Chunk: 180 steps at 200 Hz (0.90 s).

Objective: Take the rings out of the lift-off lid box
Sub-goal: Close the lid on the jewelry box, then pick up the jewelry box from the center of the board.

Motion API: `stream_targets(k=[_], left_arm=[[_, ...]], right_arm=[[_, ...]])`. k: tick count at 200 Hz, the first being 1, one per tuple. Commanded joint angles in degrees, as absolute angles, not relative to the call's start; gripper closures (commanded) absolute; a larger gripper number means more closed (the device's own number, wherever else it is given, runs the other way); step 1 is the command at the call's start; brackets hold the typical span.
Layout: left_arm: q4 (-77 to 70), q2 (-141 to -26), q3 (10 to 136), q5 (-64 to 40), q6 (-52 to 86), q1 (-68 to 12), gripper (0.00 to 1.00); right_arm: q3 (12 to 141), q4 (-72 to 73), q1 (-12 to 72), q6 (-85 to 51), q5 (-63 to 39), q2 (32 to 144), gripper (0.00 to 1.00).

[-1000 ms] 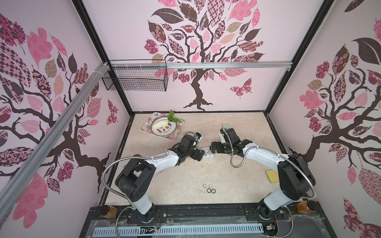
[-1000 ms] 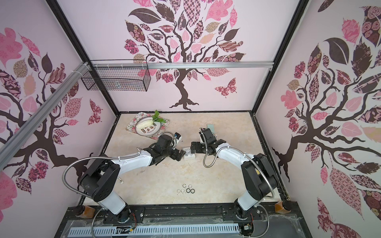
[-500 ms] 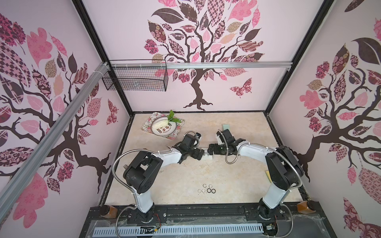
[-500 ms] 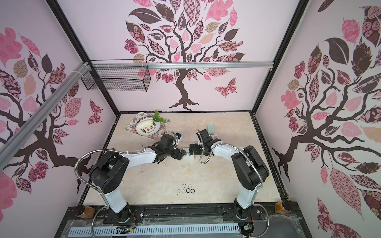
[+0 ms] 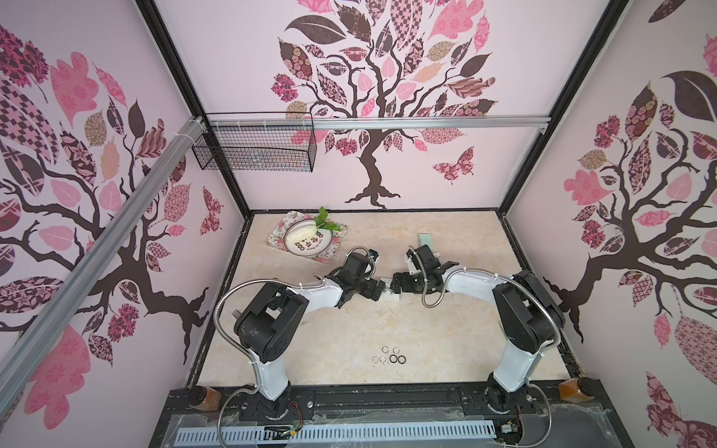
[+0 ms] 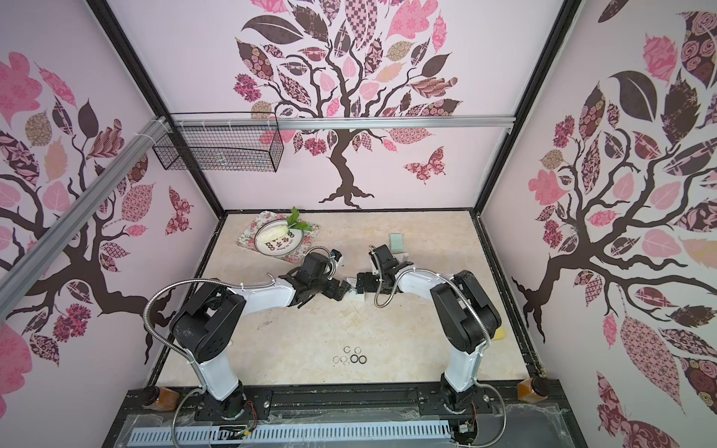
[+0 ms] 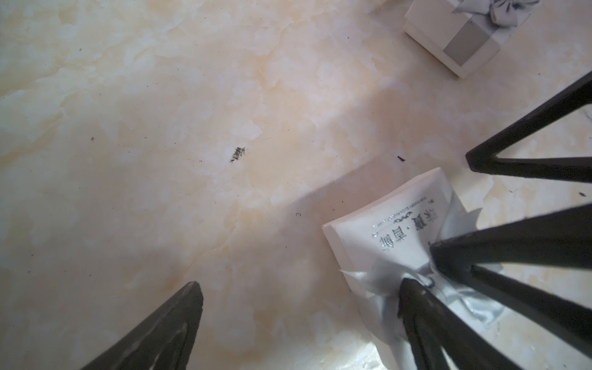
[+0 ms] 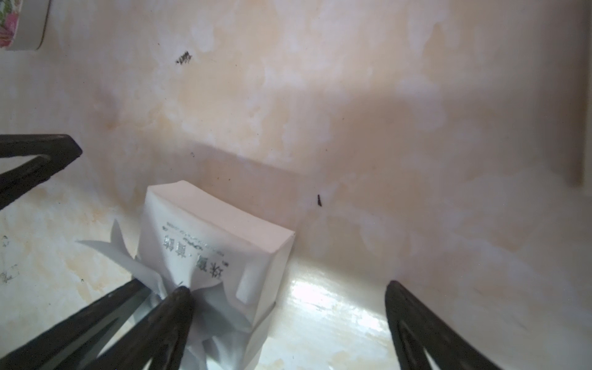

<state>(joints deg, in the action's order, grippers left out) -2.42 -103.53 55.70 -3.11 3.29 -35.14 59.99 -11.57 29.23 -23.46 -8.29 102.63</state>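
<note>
- Front rail, corners: 2 amber jars (image 5: 203, 396).
- Near table edge, centre: rings (image 5: 389, 356), 6 pcs, loose on marbled tabletop (image 5: 329, 341). 4 are thin and silvery. 2 black ones (image 5: 398, 359) lie side by side, touching.
- Right side, by right arm: yellow sponge (image 6: 500, 332).
- Mid-table, well apart from rings: small white box (image 7: 384, 230) w/ printed lid and silver bow. Lid appears on, poss. slightly askew; hard to tell.
- Left gripper (image 7: 301, 294): jaws spread wide, one fingertip (image 7: 413, 288) on the bow, nothing clamped.
- Right gripper (image 8: 288, 291): jaws likewise wide, one fingertip (image 8: 182, 294) on same bow from opp. side.
- Just beyond: 2nd white box (image 7: 455, 35), grey ribbon, lid on, w/ pale green pad (image 5: 425, 239) beside it.
- Far left: plate (image 5: 291, 248) on floral tray (image 5: 333, 254), w/ green sprig (image 5: 322, 219).
- Back wall: wire basket (image 5: 256, 147) on rail.
</note>
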Motion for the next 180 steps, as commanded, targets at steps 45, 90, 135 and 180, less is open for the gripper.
stream_targets(k=[45,90,135,180], left_arm=[[2.19,-84.27,49.57,-3.15,4.0,-34.28,0.02],[10.66,-68.12,41.48,0.28,5.8,-35.64,0.02],[13.06,-58.96,35.78,2.57,8.15,-36.13,0.02],[11.69,-58.39,33.96,2.2,8.23,-36.21,0.02]], right_arm=[[67.15,-21.27,33.36,-22.51,-1.5,97.77,0.0],[68.99,-21.99,37.44,-28.88,4.0,100.96,0.0],[71.42,-22.31,38.92,-32.52,6.32,107.84,0.0],[74.24,-21.78,39.98,-33.96,6.59,112.11,0.0]])
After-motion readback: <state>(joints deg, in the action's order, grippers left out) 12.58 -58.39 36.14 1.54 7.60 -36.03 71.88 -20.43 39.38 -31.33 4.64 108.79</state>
